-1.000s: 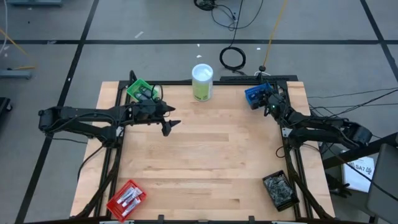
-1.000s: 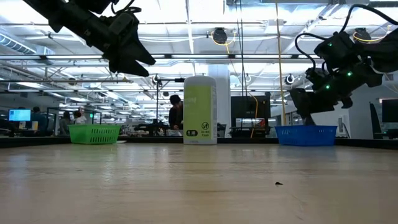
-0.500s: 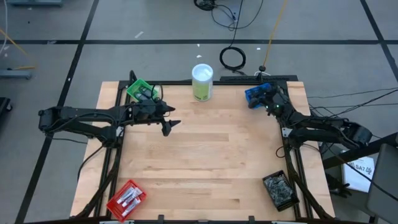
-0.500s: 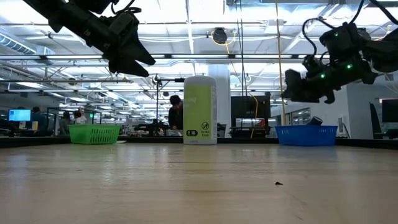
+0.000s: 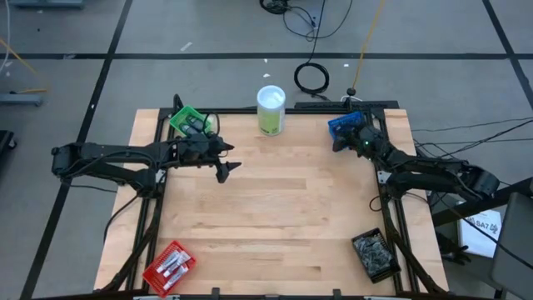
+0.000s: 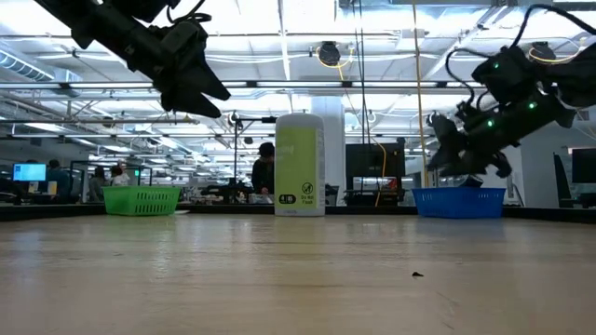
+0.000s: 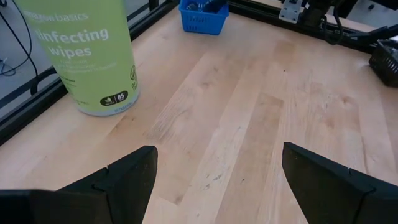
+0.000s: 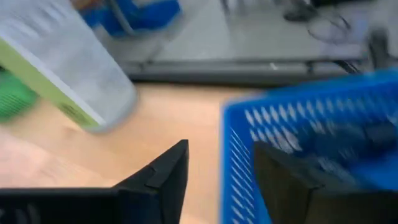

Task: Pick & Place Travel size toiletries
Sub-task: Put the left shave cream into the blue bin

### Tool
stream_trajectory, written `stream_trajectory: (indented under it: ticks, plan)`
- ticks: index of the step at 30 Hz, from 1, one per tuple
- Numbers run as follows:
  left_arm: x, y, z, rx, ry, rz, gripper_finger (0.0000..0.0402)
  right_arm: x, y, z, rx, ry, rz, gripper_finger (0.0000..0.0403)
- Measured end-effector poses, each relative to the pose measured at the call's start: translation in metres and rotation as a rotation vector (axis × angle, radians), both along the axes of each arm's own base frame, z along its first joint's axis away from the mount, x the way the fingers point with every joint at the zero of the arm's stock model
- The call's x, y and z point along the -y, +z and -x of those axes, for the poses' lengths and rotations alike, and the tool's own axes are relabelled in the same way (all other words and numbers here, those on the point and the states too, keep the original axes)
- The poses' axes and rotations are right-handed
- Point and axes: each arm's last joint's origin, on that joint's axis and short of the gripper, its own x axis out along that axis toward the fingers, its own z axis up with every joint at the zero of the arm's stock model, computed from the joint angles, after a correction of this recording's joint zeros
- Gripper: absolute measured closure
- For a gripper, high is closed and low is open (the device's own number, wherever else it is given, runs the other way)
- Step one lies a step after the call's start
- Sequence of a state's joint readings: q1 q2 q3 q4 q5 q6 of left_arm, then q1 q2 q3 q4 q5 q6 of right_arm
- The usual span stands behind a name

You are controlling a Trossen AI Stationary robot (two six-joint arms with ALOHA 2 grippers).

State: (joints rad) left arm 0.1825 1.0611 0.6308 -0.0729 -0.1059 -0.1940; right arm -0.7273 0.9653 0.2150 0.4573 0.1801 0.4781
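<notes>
Small toiletries lie in the corner bins: pale tubes in the red bin (image 5: 169, 265), a heap of dark and silvery items in the black bin (image 5: 375, 253), and dark items in the green bin (image 5: 188, 122) and the blue bin (image 5: 343, 125). My right gripper (image 5: 338, 144) is half open and closing over the wall at the blue bin's (image 8: 311, 137) near-left corner. My left gripper (image 5: 226, 169) hangs wide open and empty above the table, near the green bin. In the left wrist view, only bare wood lies between my left gripper's (image 7: 217, 171) fingers.
A tall white-and-green wipes canister (image 5: 271, 109) stands at the far edge between the green and blue bins, and also shows in the low view (image 6: 300, 163). The wooden table (image 5: 275, 217) is bare in its middle. People work in the room beyond.
My right gripper has tipped from pointing down toward level, and swung toward the table's left, to the bin's corner. The left arm has kept still.
</notes>
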Motion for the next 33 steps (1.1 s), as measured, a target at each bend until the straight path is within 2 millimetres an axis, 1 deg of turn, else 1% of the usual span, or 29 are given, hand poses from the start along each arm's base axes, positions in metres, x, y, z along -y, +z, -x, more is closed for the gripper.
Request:
stream_trajectory:
  ticks: [3, 6, 8, 15, 16, 20, 24, 27, 30, 33]
  plan:
    - [0.000, -0.001, 0.000, -0.006, 0.000, 0.001, 0.0064, -0.002, -0.008, 0.004, -0.074, -0.034, -0.059, 0.0256]
    - [0.000, 0.000, 0.000, -0.005, 0.000, 0.001, 0.0064, -0.003, -0.010, 0.004, -0.090, -0.032, -0.071, 0.0285]
    - [0.000, 0.000, 0.000, -0.005, 0.001, 0.001, 0.0064, -0.002, -0.010, 0.004, -0.107, -0.035, -0.057, 0.0308]
    - [0.000, 0.000, 0.000, -0.005, 0.002, 0.004, 0.0064, -0.001, -0.011, 0.008, -0.221, -0.129, 0.016, 0.0394]
    - [0.000, 0.000, 0.000, -0.005, 0.002, 0.004, 0.0064, -0.001, -0.011, 0.009, -0.238, -0.138, 0.024, 0.0398]
    - [0.000, 0.000, 0.000, -0.004, 0.002, 0.003, 0.0064, 0.000, -0.012, 0.012, -0.313, -0.221, 0.050, 0.0394]
    - [0.000, 0.000, 0.000, -0.004, 0.003, 0.004, 0.0064, 0.001, -0.013, 0.016, -0.402, -0.291, 0.092, 0.0401]
    - [0.000, 0.000, 0.000, -0.004, 0.003, 0.004, 0.0064, 0.001, -0.011, 0.017, -0.436, -0.334, 0.123, 0.0400]
    - [0.000, 0.000, 0.000, -0.002, 0.003, 0.003, 0.0064, 0.002, -0.006, 0.017, -0.459, -0.352, 0.179, 0.0402]
    - [0.000, 0.000, 0.000, -0.001, 0.001, 0.000, 0.0064, 0.003, 0.003, 0.016, -0.431, -0.352, 0.242, 0.0402]
